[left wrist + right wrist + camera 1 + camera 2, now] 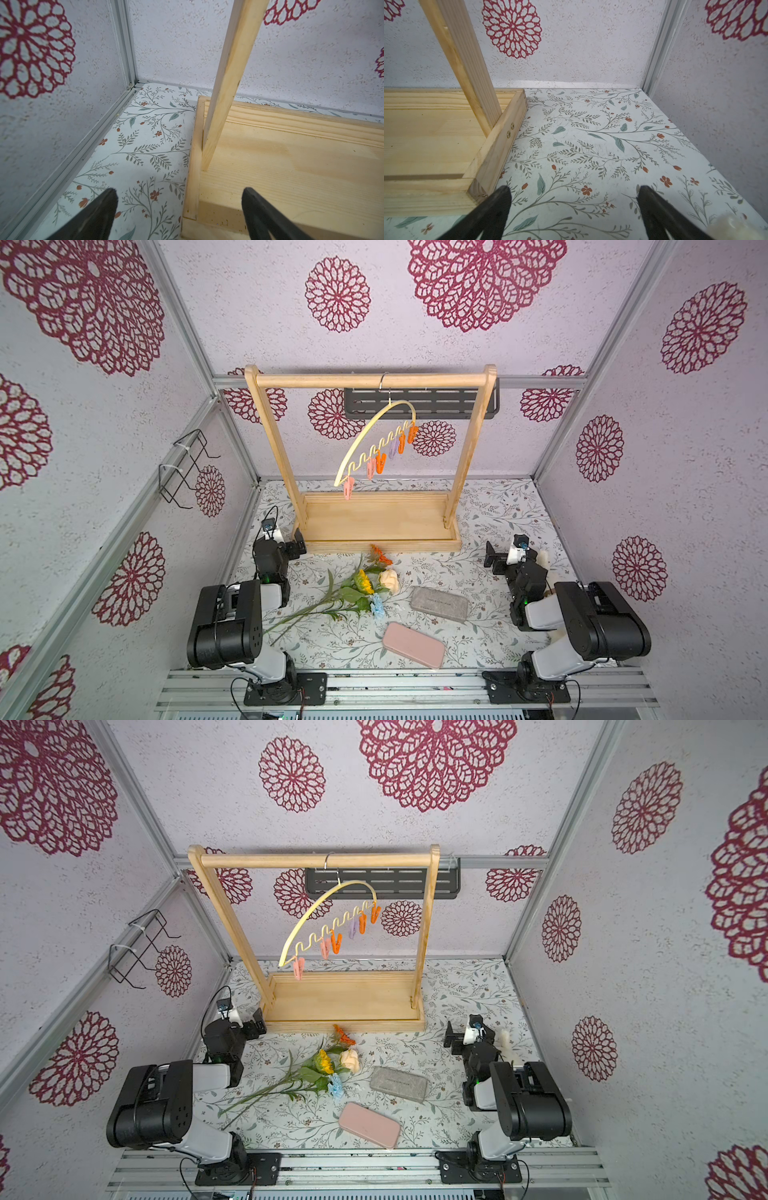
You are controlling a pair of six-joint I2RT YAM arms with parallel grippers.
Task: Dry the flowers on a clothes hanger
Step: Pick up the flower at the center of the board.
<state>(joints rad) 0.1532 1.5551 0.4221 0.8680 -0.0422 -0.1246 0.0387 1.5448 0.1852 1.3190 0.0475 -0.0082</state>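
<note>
Four flowers (362, 585) overlap, stems tangled; pale fluff (542, 559) sits half-hidden behind right arm (530, 580).

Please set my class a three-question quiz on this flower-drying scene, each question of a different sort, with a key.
1. True or false: the flowers already hang from the clothes hanger.
2. Which lies farther from the wooden rack: A, the pink case, or B, the grey case?
3. Fill in: the left gripper and the right gripper are both ____.
Key: 1 false, they lie on the table; 2 A; 3 open.
</note>
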